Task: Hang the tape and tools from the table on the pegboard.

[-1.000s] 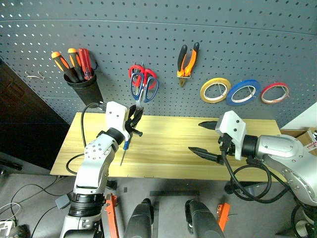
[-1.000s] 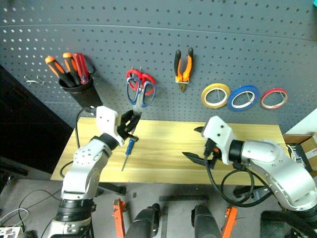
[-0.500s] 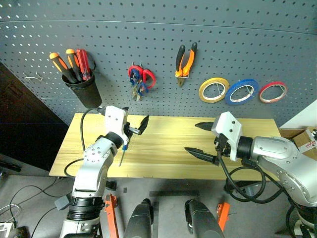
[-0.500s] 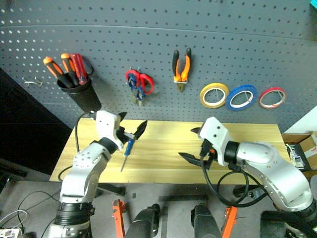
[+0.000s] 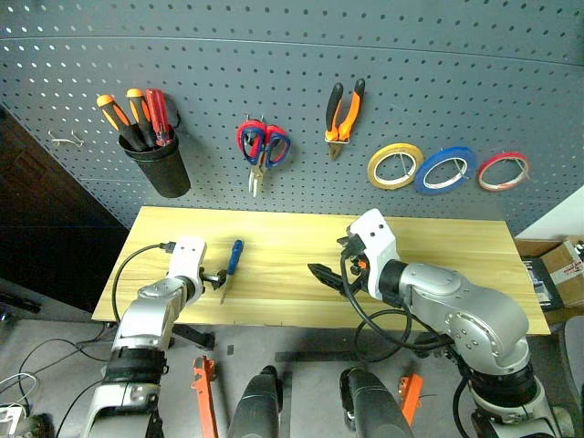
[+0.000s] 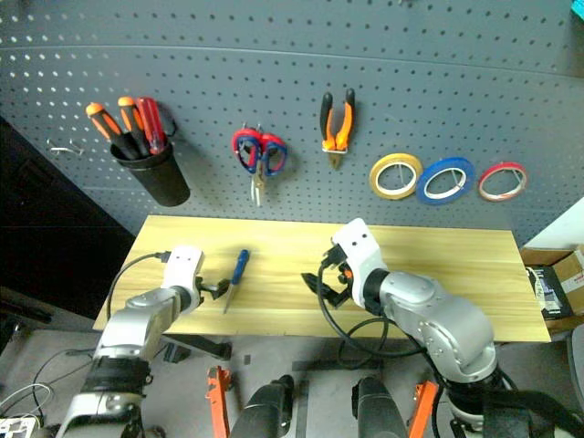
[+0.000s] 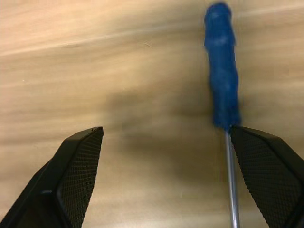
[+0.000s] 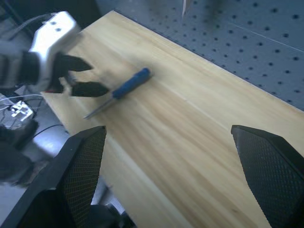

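While the screwdriver (image 5: 231,261) is lying flat on the counter (image 5: 438,274), your left gripper (image 5: 217,279) is hovering released at its shaft, and your right gripper (image 5: 330,265) is gaping empty mid-counter.
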### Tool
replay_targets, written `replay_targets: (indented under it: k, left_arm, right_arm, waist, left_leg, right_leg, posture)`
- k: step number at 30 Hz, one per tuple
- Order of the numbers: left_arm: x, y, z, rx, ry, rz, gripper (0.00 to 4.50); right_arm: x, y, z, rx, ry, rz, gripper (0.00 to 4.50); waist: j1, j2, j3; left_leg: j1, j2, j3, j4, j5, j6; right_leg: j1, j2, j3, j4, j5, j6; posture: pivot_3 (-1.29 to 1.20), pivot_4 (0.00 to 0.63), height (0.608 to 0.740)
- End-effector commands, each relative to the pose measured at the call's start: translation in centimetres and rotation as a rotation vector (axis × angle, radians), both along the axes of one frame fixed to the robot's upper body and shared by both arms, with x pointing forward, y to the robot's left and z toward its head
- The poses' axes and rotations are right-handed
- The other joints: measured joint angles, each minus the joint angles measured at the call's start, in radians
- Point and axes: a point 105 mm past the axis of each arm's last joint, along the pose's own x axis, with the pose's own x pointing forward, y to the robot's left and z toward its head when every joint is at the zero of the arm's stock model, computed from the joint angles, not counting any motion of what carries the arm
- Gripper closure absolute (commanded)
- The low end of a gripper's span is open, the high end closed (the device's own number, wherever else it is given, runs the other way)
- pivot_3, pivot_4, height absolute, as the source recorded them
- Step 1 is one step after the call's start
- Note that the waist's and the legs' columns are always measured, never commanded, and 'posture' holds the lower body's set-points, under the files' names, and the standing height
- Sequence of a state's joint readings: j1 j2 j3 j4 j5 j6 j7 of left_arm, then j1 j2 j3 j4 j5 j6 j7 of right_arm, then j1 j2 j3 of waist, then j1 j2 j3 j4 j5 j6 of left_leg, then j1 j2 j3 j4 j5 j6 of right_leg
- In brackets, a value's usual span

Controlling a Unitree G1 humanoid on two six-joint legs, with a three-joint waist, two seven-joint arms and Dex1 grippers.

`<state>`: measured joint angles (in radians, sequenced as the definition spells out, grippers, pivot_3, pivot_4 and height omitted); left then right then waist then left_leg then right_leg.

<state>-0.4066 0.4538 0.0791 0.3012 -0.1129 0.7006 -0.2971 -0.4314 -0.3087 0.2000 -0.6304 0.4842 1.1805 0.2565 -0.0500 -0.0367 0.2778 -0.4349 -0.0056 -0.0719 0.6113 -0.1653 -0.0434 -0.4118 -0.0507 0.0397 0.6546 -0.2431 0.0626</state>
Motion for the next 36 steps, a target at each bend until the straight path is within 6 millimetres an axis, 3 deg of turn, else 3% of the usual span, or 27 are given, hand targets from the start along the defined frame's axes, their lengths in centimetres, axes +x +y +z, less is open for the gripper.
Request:
replay_targets:
  k: [1, 10, 14, 18, 23, 24, 27, 30, 34, 36]
  left_arm:
    - [1.4, -1.6, 0.3, -0.015, -0.023, -0.034, 0.01]
    - [1.3, -2.5, -1.6, -0.054, 0.062, 0.018, 0.01]
    - [1.6, -2.3, -2.4, -0.12, 0.097, 0.11, 0.86]
    - [2.0, -2.4, -2.5, -0.126, 0.092, 0.101, 2.17]
    - [2.0, -2.0, -0.9, -0.163, -0.01, 0.069, 3.77]
    - [1.7, -1.6, -0.6, -0.175, -0.034, 0.077, 3.97]
    - [0.0, -0.1, -0.1, -0.176, -0.089, 0.104, 3.96]
    - [-1.4, 1.2, 2.2, -0.125, -0.217, 0.084, 3.96]
    - [-2.9, -0.7, 9.1, 0.005, -0.512, -0.096, 3.96]
    - [-3.7, -2.5, 13.7, 0.066, -0.711, -0.192, 3.96]
  right_arm:
    - [-0.8, 1.0, 1.4, -0.002, -0.066, 0.066, 0.0]
    - [-1.9, 1.4, 1.2, 0.01, -0.038, 0.121, 0.0]
    - [-2.4, 1.5, 1.7, 0.007, -0.046, 0.174, 0.0]
    - [-2.3, 1.1, 1.9, -0.04, -0.084, 0.189, 0.0]
    - [-2.5, 1.3, 3.6, -0.049, -0.242, 0.248, 0.0]
    - [-2.8, 1.5, 4.1, -0.038, -0.283, 0.274, 0.0]
    - [-3.4, 1.9, 5.4, 0.01, -0.354, 0.326, 0.0]
    - [-3.7, 2.0, 6.4, 0.043, -0.384, 0.363, 0.0]
    - [-4.3, 1.6, 6.6, 0.027, -0.368, 0.451, 0.0]
    - [-4.1, 1.2, 7.0, 0.023, -0.378, 0.461, 0.0]
  waist:
    - [-0.003, 0.0, 0.0]
    - [-0.014, 0.0, 0.0]
    - [-0.013, 0.0, 0.0]
    - [-0.013, 0.0, 0.0]
    - [-0.012, 0.0, 0.0]
    - [-0.015, 0.0, 0.0]
    - [-0.026, 0.0, 0.0]
    - [-0.032, 0.0, 0.0]
    - [-0.022, 0.0, 0.0]
    - [-0.004, 0.0, 0.0]
  left_leg:
    - [0.0, 0.0, 0.0, 0.0, 0.0, 0.0]
    - [0.0, 0.0, 0.0, -0.001, 0.0, 0.0]
    - [0.0, 0.0, 0.0, -0.001, 0.0, 0.0]
    - [0.001, 0.0, 0.0, 0.0, 0.0, 0.0]
    - [0.001, -0.001, 0.001, 0.0, 0.0, 0.0]
    - [0.001, 0.0, 0.001, -0.001, 0.0, 0.0]
    - [0.001, 0.001, 0.002, -0.003, 0.0, 0.0]
    - [0.0, 0.002, 0.001, -0.003, -0.001, -0.001]
    - [-0.001, 0.003, 0.001, -0.003, -0.001, -0.001]
    - [-0.001, 0.003, 0.001, -0.003, -0.001, -0.001]
  right_leg:
    - [0.0, 0.0, 0.0, 0.0, 0.0, 0.0]
    - [-0.001, -0.001, 0.0, 0.001, 0.0, 0.0]
    - [-0.001, -0.001, 0.0, 0.002, 0.0, 0.0]
    - [0.0, -0.001, 0.0, 0.002, 0.0, 0.0]
    - [0.0, -0.001, 0.0, 0.001, 0.0, 0.0]
    - [0.0, -0.001, 0.0, 0.001, 0.0, 0.0]
    - [-0.001, -0.001, 0.001, -0.001, 0.0, 0.0]
    - [-0.001, -0.002, 0.001, 0.0, 0.002, -0.004]
    - [-0.001, -0.003, 0.0, -0.003, 0.002, -0.005]
    - [0.0, -0.003, 0.0, -0.007, 0.002, -0.004]
  posture:
    - [-0.09, 0.274, 0.74]
    - [-0.09, 0.277, 0.74]
    - [-0.1, 0.277, 0.74]
    - [-0.1, 0.273, 0.74]
    - [-0.1, 0.26, 0.74]
    - [-0.1, 0.258, 0.74]
    - [-0.09, 0.252, 0.74]
    - [-0.09, 0.247, 0.74]
    - [-0.07, 0.238, 0.74]
    - [-0.06, 0.232, 0.74]
